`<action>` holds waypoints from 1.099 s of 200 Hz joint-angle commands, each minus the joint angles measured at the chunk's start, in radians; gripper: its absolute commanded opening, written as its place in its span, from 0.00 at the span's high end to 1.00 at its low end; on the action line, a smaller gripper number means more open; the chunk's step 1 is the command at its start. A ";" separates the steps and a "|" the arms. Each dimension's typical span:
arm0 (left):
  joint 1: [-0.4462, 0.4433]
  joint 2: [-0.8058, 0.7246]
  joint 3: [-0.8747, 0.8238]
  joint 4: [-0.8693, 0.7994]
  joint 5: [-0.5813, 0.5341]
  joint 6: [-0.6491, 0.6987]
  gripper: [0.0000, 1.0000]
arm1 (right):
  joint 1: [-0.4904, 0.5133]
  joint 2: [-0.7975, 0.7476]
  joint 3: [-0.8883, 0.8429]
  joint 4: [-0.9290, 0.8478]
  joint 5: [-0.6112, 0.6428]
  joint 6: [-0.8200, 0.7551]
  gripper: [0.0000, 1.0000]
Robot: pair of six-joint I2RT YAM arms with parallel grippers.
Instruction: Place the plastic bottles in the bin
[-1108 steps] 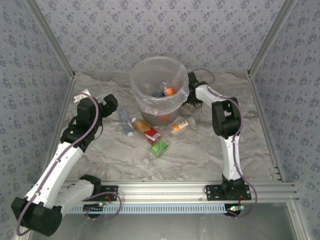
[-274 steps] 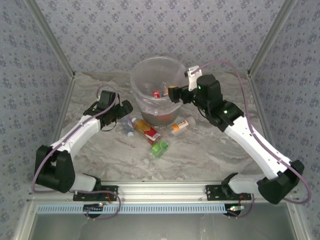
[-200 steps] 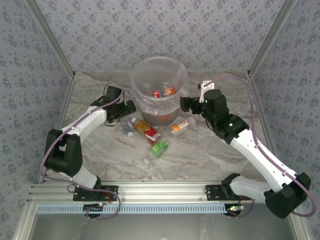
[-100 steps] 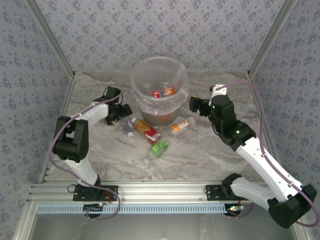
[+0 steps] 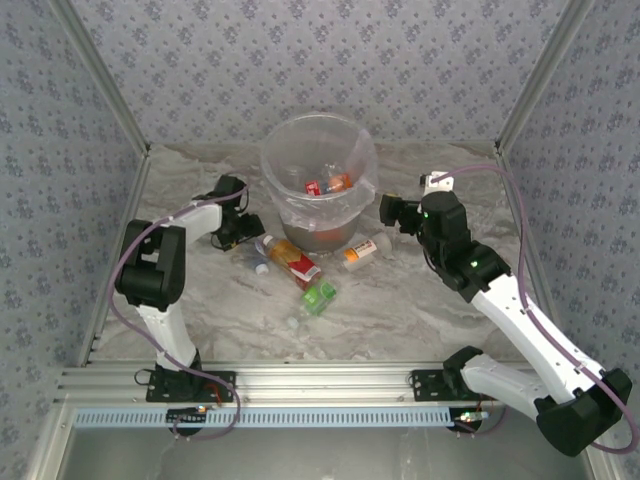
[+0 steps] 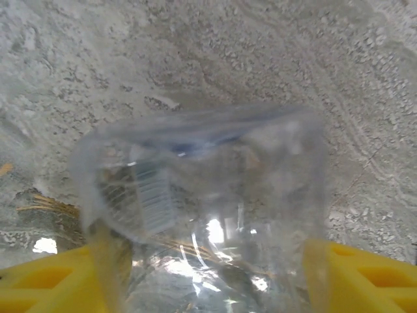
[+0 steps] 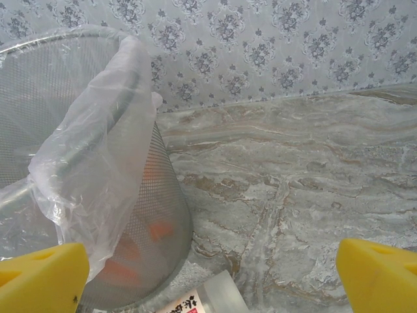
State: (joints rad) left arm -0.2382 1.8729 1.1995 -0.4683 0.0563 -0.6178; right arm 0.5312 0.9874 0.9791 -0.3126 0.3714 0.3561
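Bin (image 5: 320,228) sits back-centre on the surface (image 5: 420,320), with a few bottles inside (image 5: 327,185). Left gripper (image 5: 238,231) is low, just left of the bin, at a clear bottle (image 5: 255,256). Right gripper (image 5: 388,210) is beside the bin's right wall. Red-label bottle (image 5: 293,261), green bottle (image 5: 320,296) and orange-capped bottle (image 5: 362,250) lie in front of the bin.

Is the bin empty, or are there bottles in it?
Not empty. The top view shows bottles lying inside the bin, with red and orange showing on them; their exact number cannot be told.
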 commanded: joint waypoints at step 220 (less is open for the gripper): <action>-0.019 -0.357 -0.052 0.013 -0.092 0.040 0.66 | -0.008 0.042 0.014 0.032 0.006 0.036 0.01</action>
State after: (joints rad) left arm -0.2459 1.6341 1.1656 -0.4477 0.0051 -0.5762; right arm 0.5293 1.0241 0.9791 -0.3012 0.3710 0.3710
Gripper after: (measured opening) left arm 0.440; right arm 0.995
